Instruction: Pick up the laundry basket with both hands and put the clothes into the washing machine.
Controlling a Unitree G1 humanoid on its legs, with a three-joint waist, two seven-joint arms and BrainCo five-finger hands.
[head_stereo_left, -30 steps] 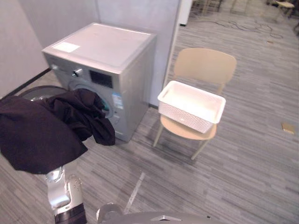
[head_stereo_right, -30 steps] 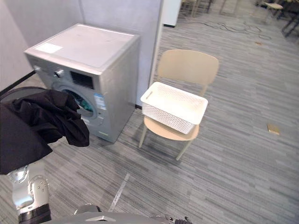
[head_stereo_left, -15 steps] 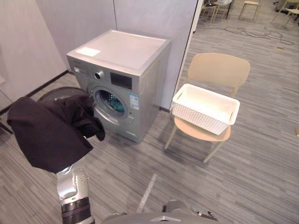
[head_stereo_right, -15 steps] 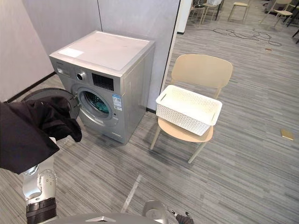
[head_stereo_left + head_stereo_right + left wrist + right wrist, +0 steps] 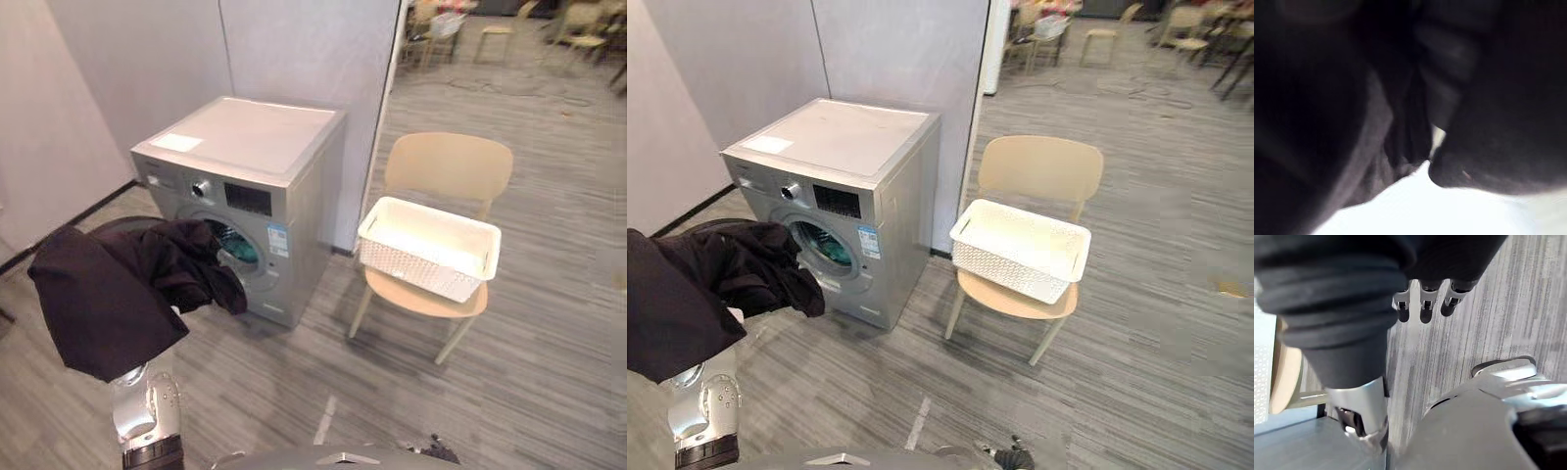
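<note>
A bundle of dark clothes (image 5: pixel 108 294) hangs in the air in front of the silver washing machine (image 5: pixel 284 186), draped over the top of my raised left arm (image 5: pixel 142 416). One flap of it overlaps the lower left of the round drum opening (image 5: pixel 238 255). The machine's dark round door (image 5: pixel 122 226) stands swung open behind the bundle. Dark cloth (image 5: pixel 1352 122) also covers the left wrist view. The white laundry basket (image 5: pixel 411 269) sits empty on the beige chair (image 5: pixel 449 166), to the right of the machine. My right hand (image 5: pixel 1424 308) hangs low over the floor, its fingers relaxed and holding nothing.
A grey partition wall (image 5: pixel 304 49) stands behind the machine. Open striped floor (image 5: pixel 1156 372) spreads to the right, with a small tan object (image 5: pixel 1229 289) lying on it. More chairs (image 5: pixel 1181 20) stand far back.
The camera has shifted. The dark clothes now hang closer to the drum opening and overlap its edge. The basket stays on the chair.
</note>
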